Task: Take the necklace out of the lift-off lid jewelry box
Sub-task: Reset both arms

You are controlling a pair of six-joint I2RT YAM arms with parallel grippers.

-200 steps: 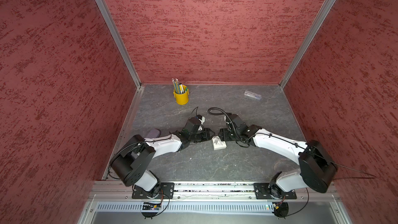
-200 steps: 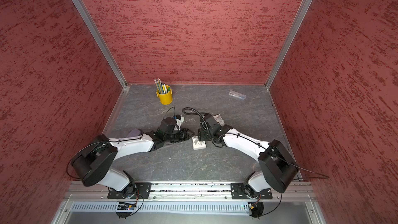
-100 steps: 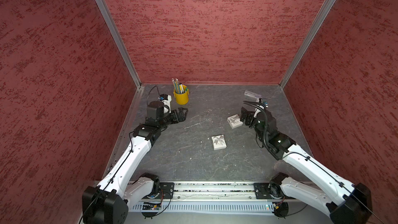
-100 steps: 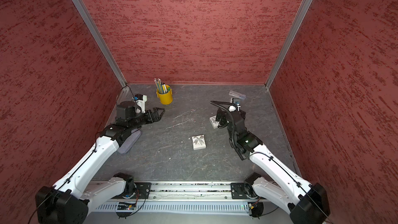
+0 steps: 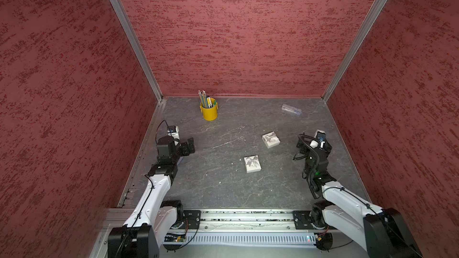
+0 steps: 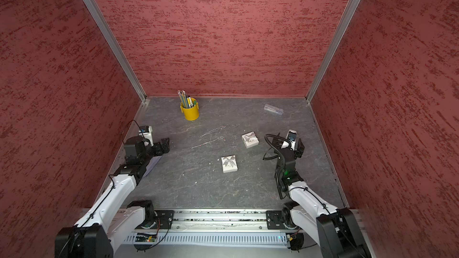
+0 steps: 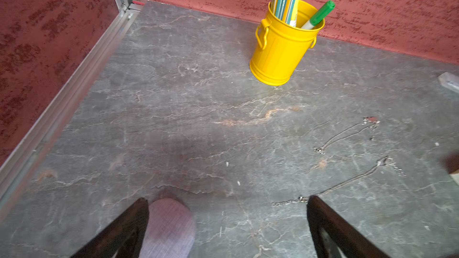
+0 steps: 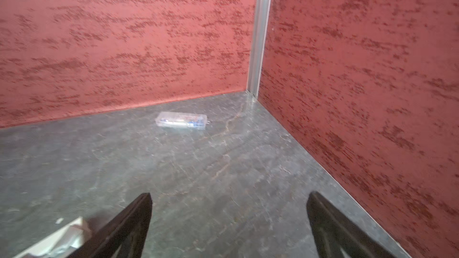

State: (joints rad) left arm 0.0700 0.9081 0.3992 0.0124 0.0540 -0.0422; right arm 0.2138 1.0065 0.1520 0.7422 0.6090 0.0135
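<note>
A thin silver necklace [image 5: 231, 137] [image 6: 211, 137] lies in two strands on the grey table; the left wrist view shows its chain [image 7: 347, 182] running to one fingertip. Two white square jewelry box pieces with grey bow prints sit apart from it, one mid-table [image 5: 252, 164] [image 6: 229, 163], one further back right [image 5: 271, 139] [image 6: 250, 139]. I cannot tell lid from base. My left gripper [image 5: 191, 146] [image 7: 227, 219] is open and empty, left of the chain. My right gripper [image 5: 314, 145] [image 8: 228, 219] is open and empty, right of the boxes; a white box corner [image 8: 57, 239] shows beside it.
A yellow cup of pens [image 5: 208, 111] [image 7: 280, 50] stands at the back left. A clear plastic case [image 5: 291, 109] [image 8: 181, 120] lies at the back right. A lilac pouch [image 6: 154, 163] [image 7: 169, 227] lies under my left gripper. Red walls close three sides.
Both arms have drawn away from the box in the middle to opposite sides, and both grippers have opened. The chain and a second white piece now lie on the table.
</note>
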